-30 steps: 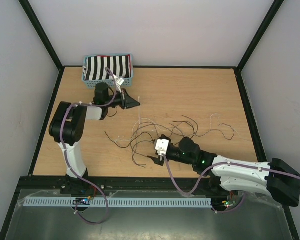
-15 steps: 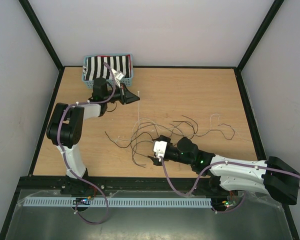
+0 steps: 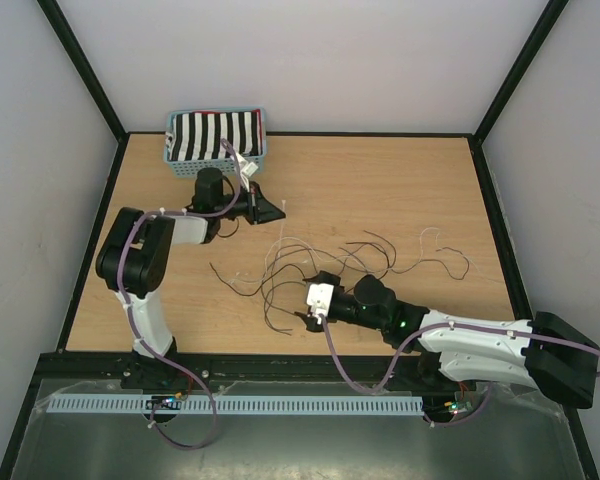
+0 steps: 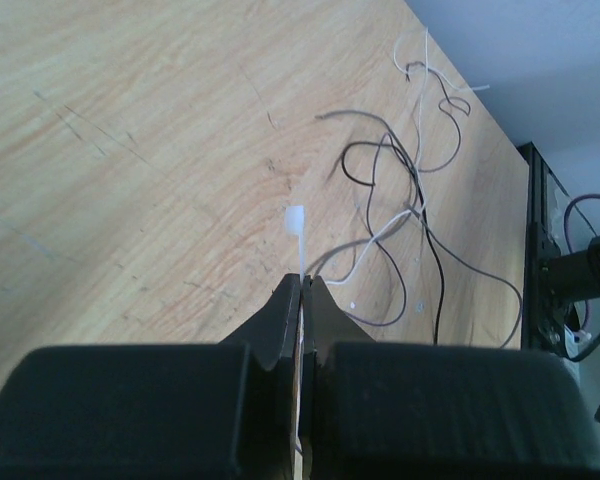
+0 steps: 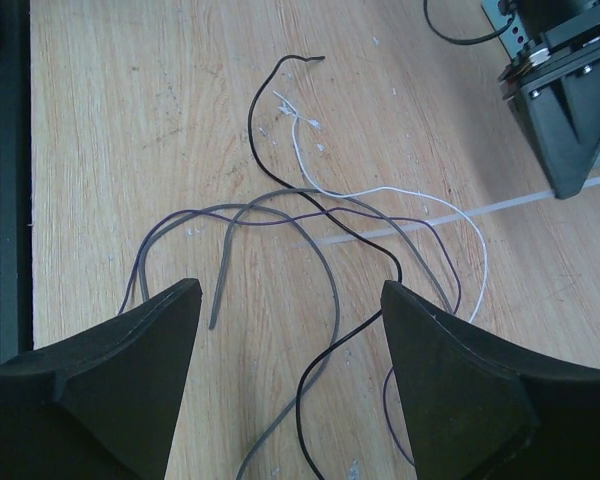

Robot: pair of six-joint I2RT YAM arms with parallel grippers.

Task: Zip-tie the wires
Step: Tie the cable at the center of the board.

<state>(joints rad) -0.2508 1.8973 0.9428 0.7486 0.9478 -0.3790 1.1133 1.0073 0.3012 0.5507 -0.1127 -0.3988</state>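
The wires (image 3: pixel 350 255) are thin black, grey, purple and white strands, lying in loose loops on the middle of the wooden table. My left gripper (image 3: pixel 268 208) is beyond their far left end, near the basket. It is shut on a white zip tie (image 4: pixel 296 222), whose head sticks out past the fingertips. The wires also show ahead of it in the left wrist view (image 4: pixel 412 190). My right gripper (image 3: pixel 305 318) is open and empty at the near left part of the wires. Its fingers straddle several strands (image 5: pixel 325 290). A pale strip (image 5: pixel 480 212) runs from near the left gripper's tip (image 5: pixel 570 185) under the wires.
A blue basket (image 3: pixel 263 140) holding a black-and-white striped cloth stands at the table's far left corner. A black frame rims the table. The walls are white.
My left gripper swung back toward the basket, then came forward and down again with the zip tie. My right gripper stayed nearly still over the wires.
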